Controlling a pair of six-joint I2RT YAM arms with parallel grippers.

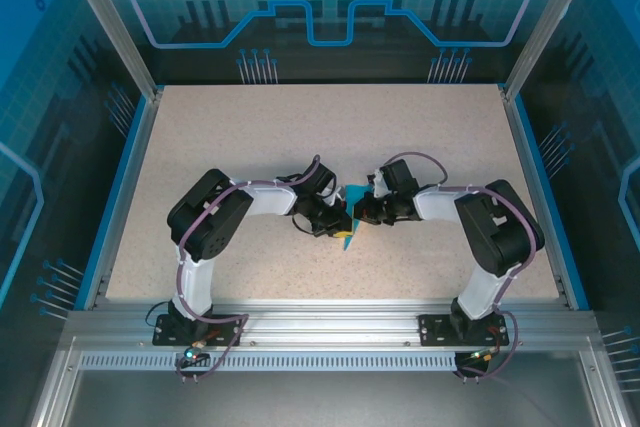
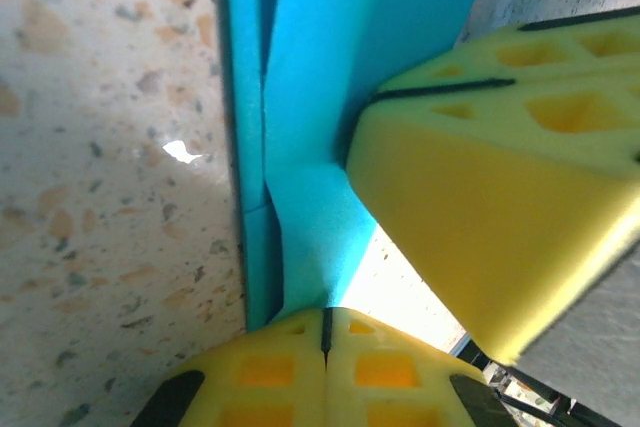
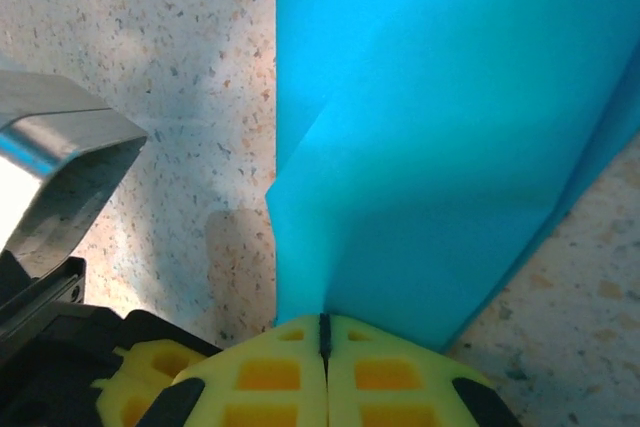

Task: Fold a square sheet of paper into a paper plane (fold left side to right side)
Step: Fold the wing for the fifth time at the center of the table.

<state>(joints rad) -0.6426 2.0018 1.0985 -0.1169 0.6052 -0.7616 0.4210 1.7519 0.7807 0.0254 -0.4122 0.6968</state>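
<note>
Paper point(image 1: 351, 195), folded, stands at frame centre over the counter point(image 1: 300, 127), pinched by left claw point(image 1: 328, 219) and right claw point(image 1: 364, 211), both closed on it. Likely light, limp, tear-prone; grip at layered crease edges.

A robot test cell, as in a lab or demonstration booth. A speckled beige table point(image 1: 300, 137) sits inside an aluminium frame point(image 1: 330, 325), walled by clear blue panels point(image 1: 330, 7) printed with circuit lines and a gear. A left arm point(image 1: 210, 222) and right arm point(image 1: 495, 232) are bolted to the front rail.
</note>
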